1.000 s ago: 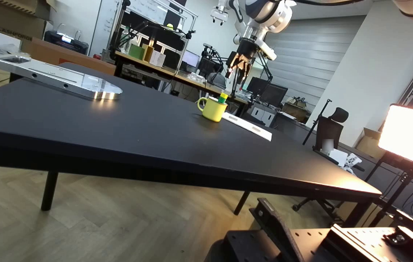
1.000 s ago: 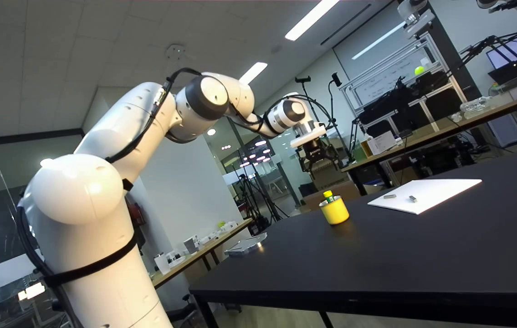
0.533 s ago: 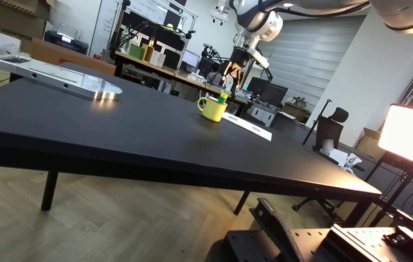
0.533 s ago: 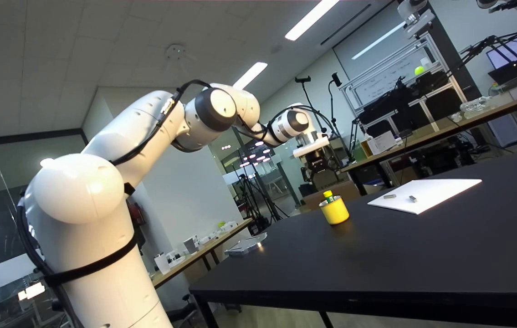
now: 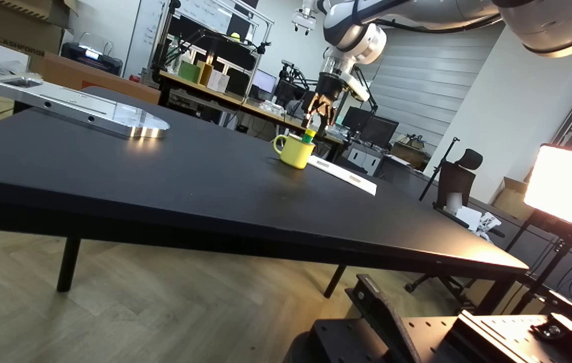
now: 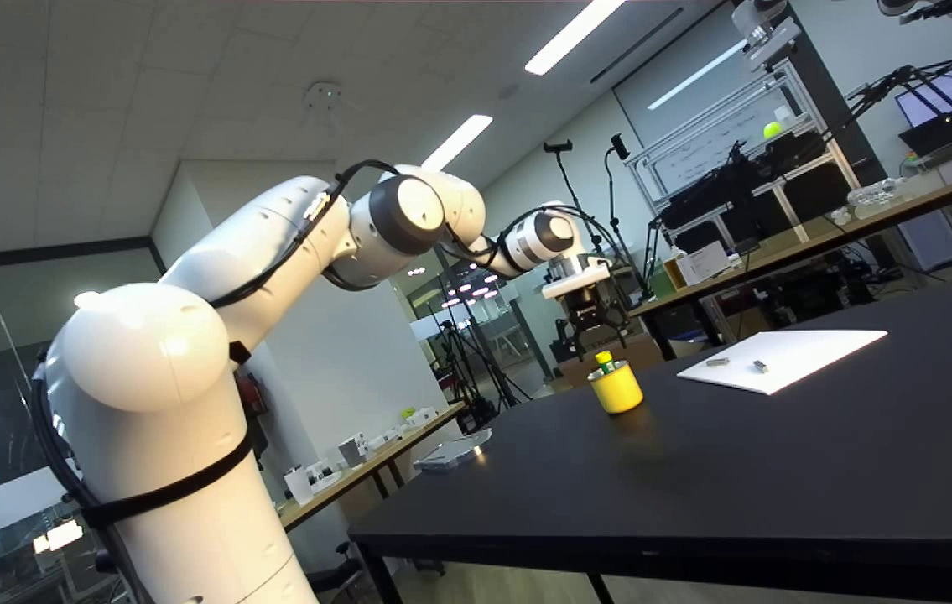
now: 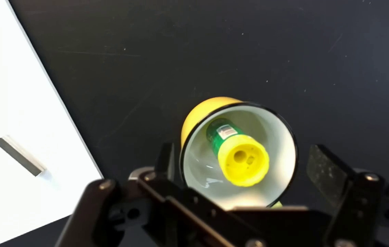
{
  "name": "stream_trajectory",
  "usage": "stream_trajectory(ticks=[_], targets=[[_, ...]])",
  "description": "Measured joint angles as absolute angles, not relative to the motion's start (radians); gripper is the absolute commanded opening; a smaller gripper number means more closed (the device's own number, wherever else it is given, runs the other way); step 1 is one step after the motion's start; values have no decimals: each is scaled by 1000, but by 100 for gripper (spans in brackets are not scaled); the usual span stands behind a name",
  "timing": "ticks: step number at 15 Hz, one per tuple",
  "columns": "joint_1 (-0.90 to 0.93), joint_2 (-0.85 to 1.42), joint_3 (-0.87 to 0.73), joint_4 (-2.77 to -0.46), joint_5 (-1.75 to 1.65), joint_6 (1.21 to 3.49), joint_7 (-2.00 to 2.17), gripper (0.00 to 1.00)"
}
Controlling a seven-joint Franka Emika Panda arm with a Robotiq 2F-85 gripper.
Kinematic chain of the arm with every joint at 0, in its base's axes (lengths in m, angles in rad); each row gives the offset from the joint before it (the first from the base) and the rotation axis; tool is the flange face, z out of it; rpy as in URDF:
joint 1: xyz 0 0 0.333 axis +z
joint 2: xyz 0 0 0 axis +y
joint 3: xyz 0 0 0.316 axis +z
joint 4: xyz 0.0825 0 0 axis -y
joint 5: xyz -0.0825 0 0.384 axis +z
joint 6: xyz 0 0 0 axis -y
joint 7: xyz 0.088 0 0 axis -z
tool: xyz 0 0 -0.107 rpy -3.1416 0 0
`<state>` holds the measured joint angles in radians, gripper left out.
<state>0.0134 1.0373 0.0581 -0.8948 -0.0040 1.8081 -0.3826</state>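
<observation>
My gripper (image 7: 244, 167) holds nothing, jaws spread wide above the mug (image 7: 194, 120); the tube (image 7: 233, 145) leans inside it; probably light, stiff, slightly slippery; best grasped squarely across its yellow end (image 7: 247, 175).

Yellow mug (image 5: 295, 153), white inside w/ a black rim, standing upright on the dark table (image 5: 190, 196) near the white panel (image 7: 26, 106), handle out to 1 side. Green tube (image 7: 237, 149) w/ a yellow cap is sitting in it, def tilted, cap end up & poking past the rim. Cap top looks recessed, & there's a lil striped label on the green bit.
</observation>
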Motion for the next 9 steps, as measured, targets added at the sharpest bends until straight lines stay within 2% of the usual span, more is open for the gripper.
stream_trajectory(ticks=[2, 9], targets=[[12, 1052, 58, -880, -3, 1799, -383, 67], [9, 1076, 60, -850, 24, 1817, -383, 17]])
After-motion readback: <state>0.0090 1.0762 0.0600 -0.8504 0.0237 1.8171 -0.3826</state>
